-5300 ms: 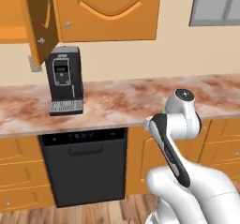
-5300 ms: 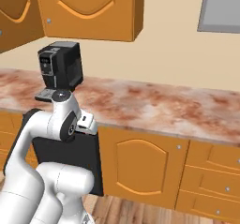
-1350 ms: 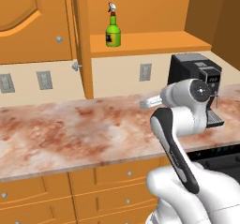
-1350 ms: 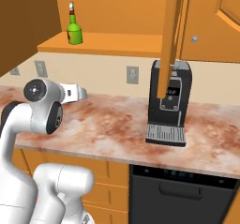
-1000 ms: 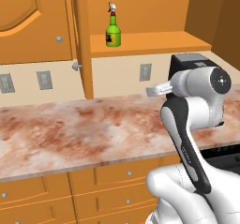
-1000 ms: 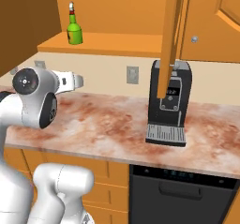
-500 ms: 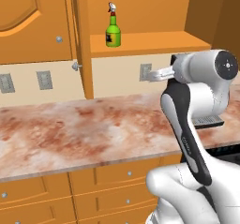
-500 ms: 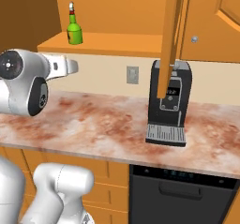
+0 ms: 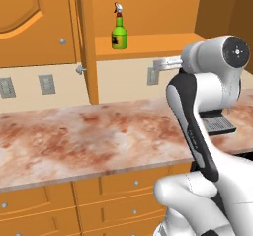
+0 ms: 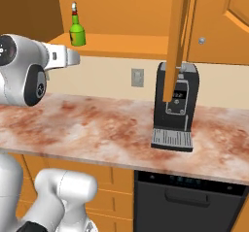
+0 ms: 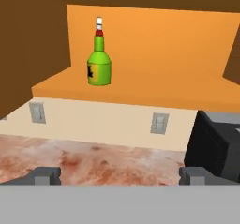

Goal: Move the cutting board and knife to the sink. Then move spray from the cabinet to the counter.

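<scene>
Standing upright on the open cabinet's (image 9: 148, 45) lower shelf, the spray (image 9: 118, 31) sits near the shelf's left end, apart from the walls. The gripper (image 11: 119, 175) has its jaws spread wide with nothing between them, held above the table (image 9: 89, 136) and well short of the spray, facing it from below shelf height. A black coffee machine (image 10: 175, 107) stands on the table to the right, behind the edge of the open cabinet door (image 10: 179, 37). Outlets (image 11: 160, 123) dot the cream wall under the shelf.
</scene>
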